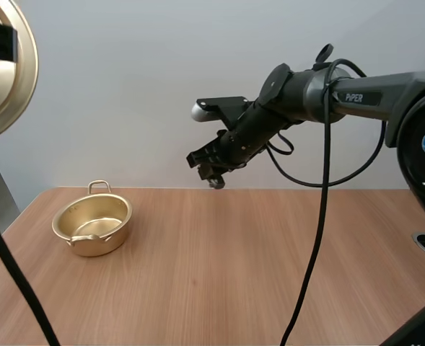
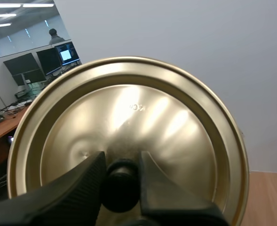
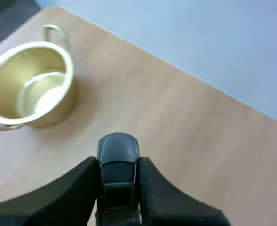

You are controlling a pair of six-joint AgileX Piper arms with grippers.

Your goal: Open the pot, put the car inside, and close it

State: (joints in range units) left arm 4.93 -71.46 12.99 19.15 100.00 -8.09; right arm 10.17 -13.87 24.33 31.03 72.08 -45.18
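Left end effector [image 2: 122, 165] grips the lid [image 2: 138, 108]; right end effector [image 3: 118, 165] clamps the car [image 3: 118, 146] above the table [image 1: 234, 274], pot [image 1: 100, 245] well apart.

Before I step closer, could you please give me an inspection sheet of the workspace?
Surface: wooden table, with the pot on its left part.
Job's things: pot open and upright; lid held up in the air; car held above the table, to the right of the pot.
Clutter: nothing seen.
Grippers: left gripper shut on the lid's knob; right gripper shut on the car.
Cables: black arm cables hang down across the view of the table.
Surroundings: plain wall behind the table.
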